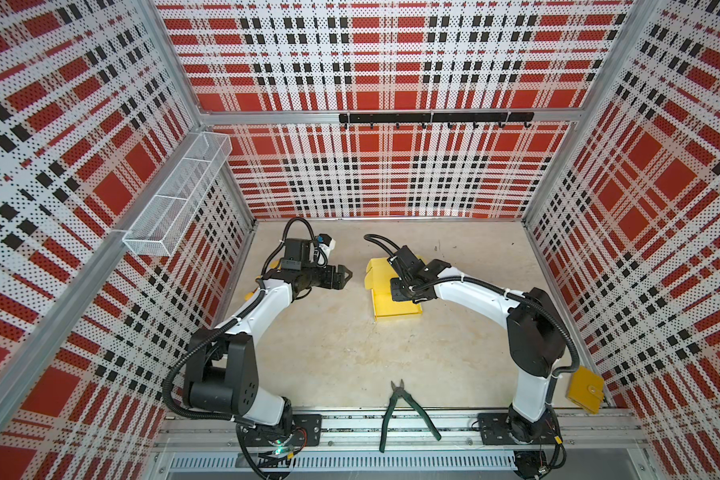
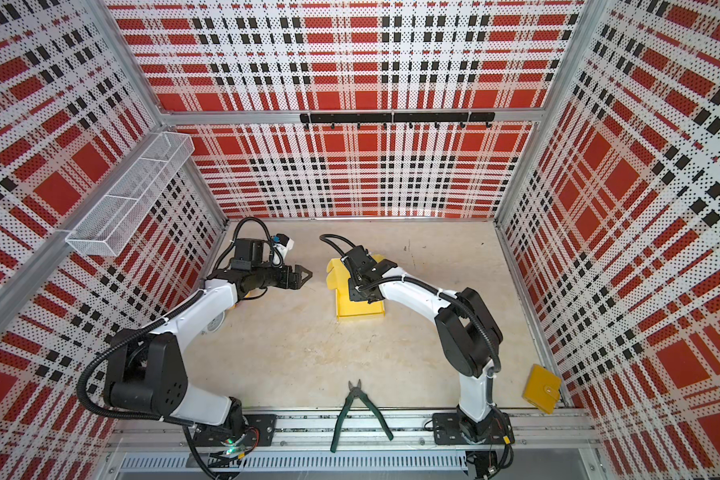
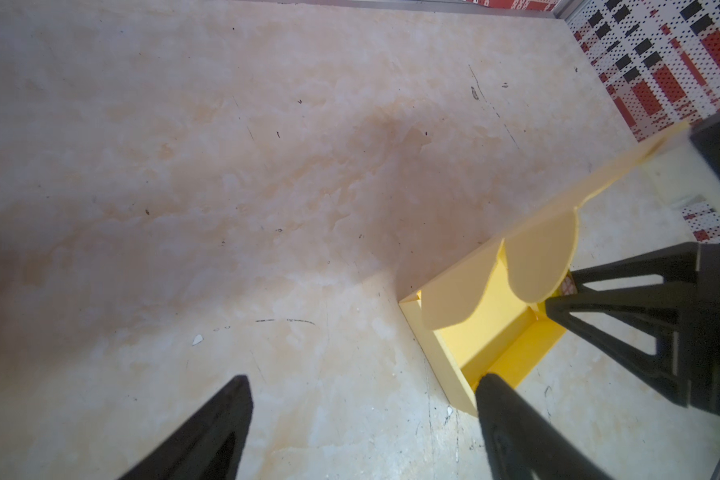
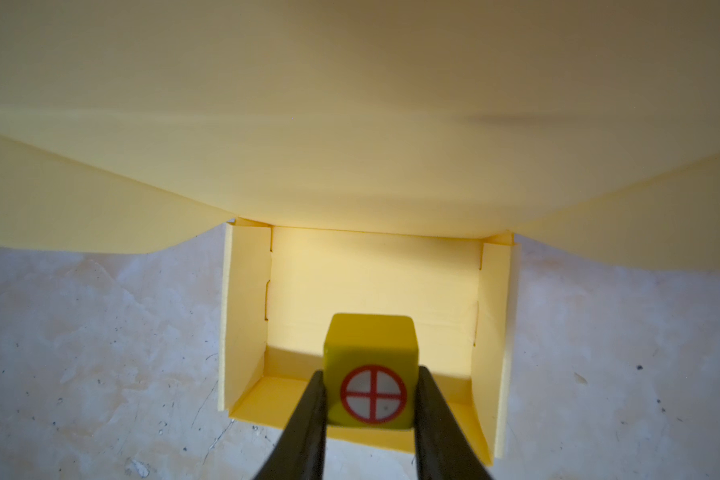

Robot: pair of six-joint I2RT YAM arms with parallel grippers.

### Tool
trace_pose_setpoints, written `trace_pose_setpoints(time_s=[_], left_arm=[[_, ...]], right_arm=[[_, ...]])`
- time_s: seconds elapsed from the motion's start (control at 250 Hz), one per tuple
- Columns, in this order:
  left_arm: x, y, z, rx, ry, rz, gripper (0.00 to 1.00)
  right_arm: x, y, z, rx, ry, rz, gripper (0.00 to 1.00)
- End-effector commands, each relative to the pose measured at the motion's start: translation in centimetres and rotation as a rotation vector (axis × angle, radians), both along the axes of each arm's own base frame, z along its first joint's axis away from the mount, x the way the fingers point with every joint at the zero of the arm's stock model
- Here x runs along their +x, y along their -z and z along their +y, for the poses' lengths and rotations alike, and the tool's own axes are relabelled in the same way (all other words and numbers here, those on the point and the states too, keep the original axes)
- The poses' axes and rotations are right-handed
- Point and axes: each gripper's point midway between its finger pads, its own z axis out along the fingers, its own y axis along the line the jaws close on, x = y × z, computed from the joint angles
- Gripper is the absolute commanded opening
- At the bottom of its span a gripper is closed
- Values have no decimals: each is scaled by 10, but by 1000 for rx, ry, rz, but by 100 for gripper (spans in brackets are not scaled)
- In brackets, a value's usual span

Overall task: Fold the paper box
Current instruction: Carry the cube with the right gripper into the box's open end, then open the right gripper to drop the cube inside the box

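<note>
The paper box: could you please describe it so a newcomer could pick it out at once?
On the beige table, look at the far middle, under the right arm. The paper box is the pale yellow cardboard tray there, lid flap raised. It is paler than the mustard wallet at the near right corner and far bigger than the red-crossed cube in the right gripper.

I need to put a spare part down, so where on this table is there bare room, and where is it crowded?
Widest bare patch: the beige stone-look table between the pale yellow paper box, the green-handled cutters and the left arm. Also bare: the back right corner. Crowded around the box, where the right gripper holds a small yellow cube.
</note>
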Motion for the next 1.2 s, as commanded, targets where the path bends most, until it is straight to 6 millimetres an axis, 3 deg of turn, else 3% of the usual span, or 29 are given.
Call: trace_pose_setpoints(time_s=[0.0, 0.336, 0.652, 0.764, 0.948, 1.196], left_arm=[[0, -18, -5, -20, 20, -47, 87], [-1, -17, -7, -28, 26, -44, 87], [-1, -17, -7, -28, 28, -44, 86], [0, -17, -7, -28, 28, -43, 86], [-1, -18, -8, -31, 39, -46, 86], [-1, -22, -10, -31, 54, -51, 86]], right_arm=[[-1, 17, 10, 3, -2, 35, 30], [1, 49, 9, -50, 16, 77, 34], [3, 63, 11, -60, 15, 100, 38], [5, 55, 12, -49, 15, 85, 45], [6, 38, 11, -30, 17, 54, 48], [0, -3, 5, 17, 30, -10, 50]])
